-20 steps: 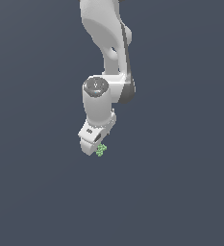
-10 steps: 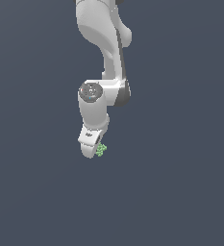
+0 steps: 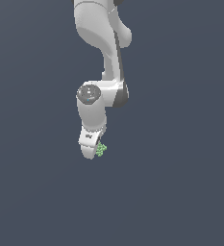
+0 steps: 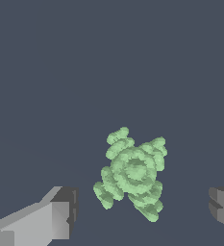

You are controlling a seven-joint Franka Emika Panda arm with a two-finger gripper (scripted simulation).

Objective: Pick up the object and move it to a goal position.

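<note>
Arm bent low over the green object.
The gripper [image 3: 95, 150] hangs with jaws spread wide; the object [image 4: 131, 173] sits between them, touching neither finger [image 4: 60, 211].

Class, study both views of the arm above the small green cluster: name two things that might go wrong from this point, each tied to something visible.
1. The green cluster sits between the fingers of the open end effector but nearer one side, so closing may nudge it aside.
2. It is knobbly and far smaller than the end effector, so the pads might catch only a few beads and lose grip on lifting.
</note>
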